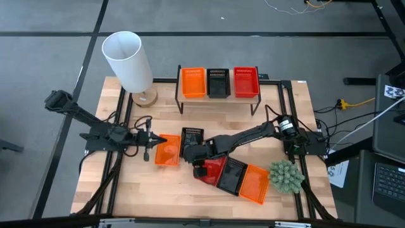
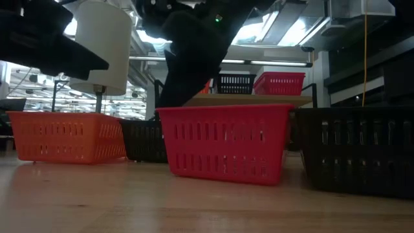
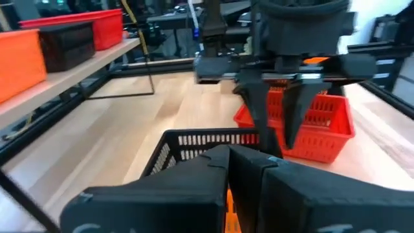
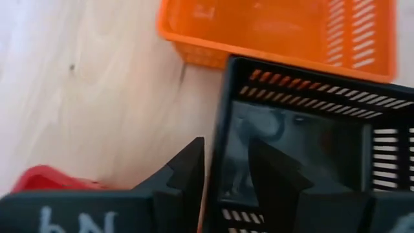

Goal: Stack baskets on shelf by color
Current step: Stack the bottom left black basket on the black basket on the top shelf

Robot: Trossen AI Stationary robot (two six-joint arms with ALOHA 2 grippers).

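Slotted plastic baskets everywhere. On the shelf [image 1: 218, 101] along the desk's back edge sit an orange basket [image 1: 193, 83], a black basket [image 1: 218, 83] and a red basket [image 1: 246, 82]. The right gripper [image 4: 226, 173] straddles a second black basket's [image 4: 304, 149] rim mid-desk, fingers slightly parted. The left gripper [image 1: 152, 140] hovers by a second orange basket [image 1: 168, 151]; it is shut. The low view shows the slotted wall of a second red basket [image 2: 223, 145].

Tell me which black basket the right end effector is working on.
The black plastic mesh basket beside the orange one at the table's middle; the right end effector straddles its rim, unlike those elsewhere.
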